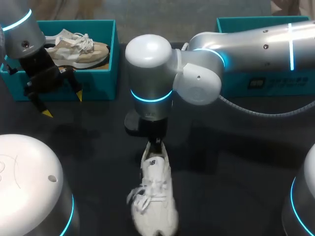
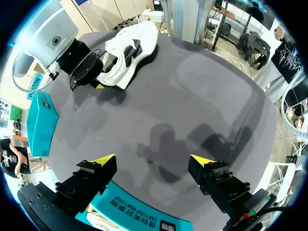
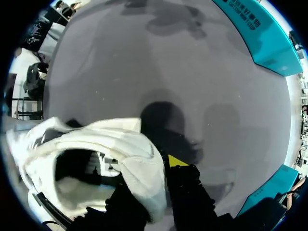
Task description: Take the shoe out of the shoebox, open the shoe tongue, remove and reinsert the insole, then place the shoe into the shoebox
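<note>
White shoe [image 1: 155, 199] sits on the dark surface [image 1: 221, 162] at about 6 o'clock in the head view, out of the box, heel toward 12, toe toward 6, laces loose on top. Right arm comes in from 3 o'clock and reaches past the middle. Right claw [image 1: 155, 141] is clamped on the shoe's heel. The right wrist view shows the heel collar pinched, one finger inside the opening, the other finger with its yellow tip outside against the back of the heel. Can't tell if the heel is lifted off the surface or resting on it. Teal shoebox [image 1: 109, 59] stands at 10 o'clock, open top, with a beige shoe [image 1: 78, 49] lying inside it. Left claw [image 1: 63, 104] hangs just in front of the shoebox's near wall at 9-10 o'clock, fingers spread wide, nothing between them, yellow tips pointing down at the surface. In the left wrist view the box's printed wall is directly under the left claw, and the white shoe with the right claw on it is well ahead, across the surface. Second teal box [image 1: 266, 54] is at 1-2 o'clock, partly hidden behind the right arm. The two claws are well apart, the left one nowhere near the white shoe.
</note>
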Available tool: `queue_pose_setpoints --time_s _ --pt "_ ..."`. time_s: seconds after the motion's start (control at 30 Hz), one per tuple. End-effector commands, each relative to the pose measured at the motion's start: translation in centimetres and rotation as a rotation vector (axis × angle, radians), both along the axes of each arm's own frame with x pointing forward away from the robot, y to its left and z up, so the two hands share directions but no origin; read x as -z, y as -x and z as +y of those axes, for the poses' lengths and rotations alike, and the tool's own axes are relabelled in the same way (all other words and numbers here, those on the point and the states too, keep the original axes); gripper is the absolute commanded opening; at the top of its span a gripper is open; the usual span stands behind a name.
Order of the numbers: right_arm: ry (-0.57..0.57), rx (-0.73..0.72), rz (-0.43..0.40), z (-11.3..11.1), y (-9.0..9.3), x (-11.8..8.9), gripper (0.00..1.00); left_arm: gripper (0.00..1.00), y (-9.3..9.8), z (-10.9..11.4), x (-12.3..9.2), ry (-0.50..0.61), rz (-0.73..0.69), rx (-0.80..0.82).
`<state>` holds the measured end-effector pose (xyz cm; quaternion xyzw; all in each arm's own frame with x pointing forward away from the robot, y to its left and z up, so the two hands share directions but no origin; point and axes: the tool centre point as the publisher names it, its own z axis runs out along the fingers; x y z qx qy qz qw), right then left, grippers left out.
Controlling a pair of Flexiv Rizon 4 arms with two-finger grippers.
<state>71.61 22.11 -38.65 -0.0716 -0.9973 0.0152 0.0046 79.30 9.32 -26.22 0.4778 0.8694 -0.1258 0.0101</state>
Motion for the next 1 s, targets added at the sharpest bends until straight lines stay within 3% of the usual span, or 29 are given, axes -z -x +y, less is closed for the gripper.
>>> queue_pose_setpoints --time_s 0.03,0.3,0.47,0.63,1.0 --pt "0.021 0.003 -0.027 -0.3 0.1 -1.7 0.0 1.0 0.0 0.0 0.0 -0.003 -0.001 0.0" --pt "0.077 0.013 -0.11 -1.8 -2.0 -7.3 0.0 1.0 0.0 0.0 0.0 -0.003 -0.001 0.0" --pt "0.126 0.017 -0.173 -3.1 -4.5 -12.0 0.0 1.0 0.0 0.0 0.0 -0.003 -0.001 0.0" --pt "0.059 -0.042 -0.237 -4.3 -6.5 -16.5 0.0 1.0 0.0 0.0 0.0 -0.003 -0.001 0.0" --pt "0.059 -0.042 -0.237 -4.3 -6.5 -16.5 0.0 1.0 0.0 0.0 0.0 -0.003 -0.001 0.0"
